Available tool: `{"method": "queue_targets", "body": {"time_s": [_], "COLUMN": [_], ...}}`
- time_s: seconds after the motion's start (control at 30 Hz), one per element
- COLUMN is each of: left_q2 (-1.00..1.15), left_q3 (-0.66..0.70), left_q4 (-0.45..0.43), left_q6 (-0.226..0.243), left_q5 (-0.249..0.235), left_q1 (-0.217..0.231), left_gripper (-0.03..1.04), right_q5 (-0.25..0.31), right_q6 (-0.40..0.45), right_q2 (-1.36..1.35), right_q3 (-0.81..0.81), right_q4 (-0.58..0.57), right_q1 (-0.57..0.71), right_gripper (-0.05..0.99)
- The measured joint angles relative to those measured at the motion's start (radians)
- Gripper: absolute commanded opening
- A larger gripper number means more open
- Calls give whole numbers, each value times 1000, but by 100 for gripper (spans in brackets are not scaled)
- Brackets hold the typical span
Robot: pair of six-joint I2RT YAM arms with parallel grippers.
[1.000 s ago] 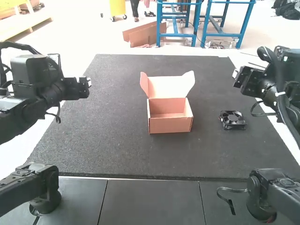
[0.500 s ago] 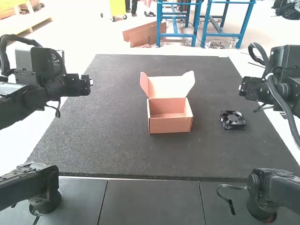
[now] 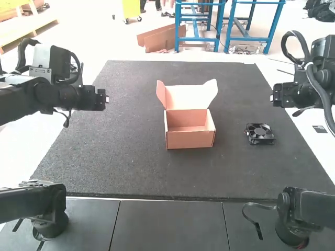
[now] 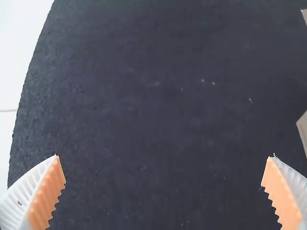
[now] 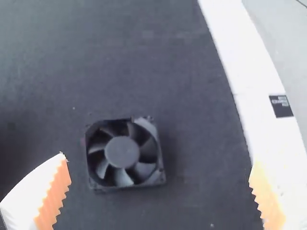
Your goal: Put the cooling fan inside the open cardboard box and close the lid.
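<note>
An open cardboard box [image 3: 189,129] stands in the middle of the black mat, its lid [image 3: 187,95] upright at the back. The black square cooling fan [image 3: 260,133] lies flat on the mat to the box's right. My left gripper [image 3: 102,98] hangs above the mat well to the left of the box; its fingers [image 4: 45,191] are spread wide over bare mat, open and empty. My right gripper [image 3: 275,95] hovers high above and behind the fan. In the right wrist view the fan [image 5: 124,153] lies below the open gripper [image 5: 156,199].
The black mat [image 3: 125,151] covers most of the table, with a white table edge [image 5: 240,72] just right of the fan and a small black label [image 3: 320,128] on it. A corner of the box [image 4: 303,129] shows in the left wrist view.
The left gripper has drifted slightly right toward the box. The right gripper has shifted right and a little lower, over the fan's side of the mat. Box and fan have not moved.
</note>
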Motion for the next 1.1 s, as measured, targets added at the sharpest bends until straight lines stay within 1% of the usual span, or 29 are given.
{"method": "queue_targets", "body": {"time_s": [0.13,0.23,0.33,0.43,0.53,0.67,0.8,0.87,0.97,1.1], "left_q2": [-1,-1,-1,-1,-1,-1,-1,-1,-1,-1], "left_q3": [17,18,18,18,18,18,18,20,23,35], "left_q4": [-8,-19,-21,-23,-23,-30,-33,-53,-75,-70], "left_q6": [14,31,52,71,84,97,103,105,108,107], "left_q5": [0,0,4,19,35,45,48,49,49,49], "left_q1": [0,0,0,0,0,0,0,0,0,0], "left_gripper": [97,97,97,97,97,97,97,97,97,97], "right_q5": [-19,-23,-22,-19,-18,-26,-38,-43,-51,-52], "right_q6": [14,-13,-26,-24,-19,-19,-20,-17,-3,10], "right_q2": [60,99,144,212,293,351,405,452,536,633], "right_q3": [0,0,29,72,104,128,158,176,202,234], "right_q4": [21,19,-53,-129,-154,-145,-127,-124,-114,-108], "right_q1": [-2,-3,-3,-3,-5,-7,-10,-20,-58,-126], "right_gripper": [83,83,84,84,84,88,88,88,88,89]}}
